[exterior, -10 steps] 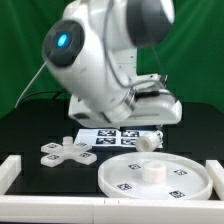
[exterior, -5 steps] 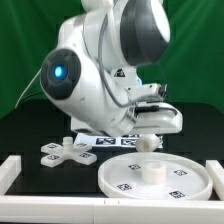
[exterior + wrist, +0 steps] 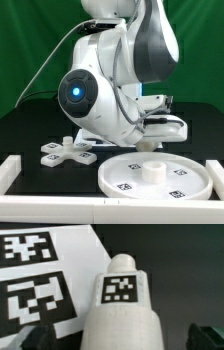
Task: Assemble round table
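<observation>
So the jaws were spread wide on either side of the leg (image 3: 122, 308), not touching it yet, as it sat on the bench (image 3: 30, 125) between the disc (image 3: 185, 182) and the marker board (image 3: 75, 255), looking lined up for a grab.

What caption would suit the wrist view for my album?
Open gripper flanks the tagged white leg next to the marker board.

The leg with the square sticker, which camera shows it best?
The wrist view. There the leg fills the middle of the picture, and its black-and-white tag is sharp. The exterior view shows only a small white bit of it under the gripper, just past the round disc.
</observation>
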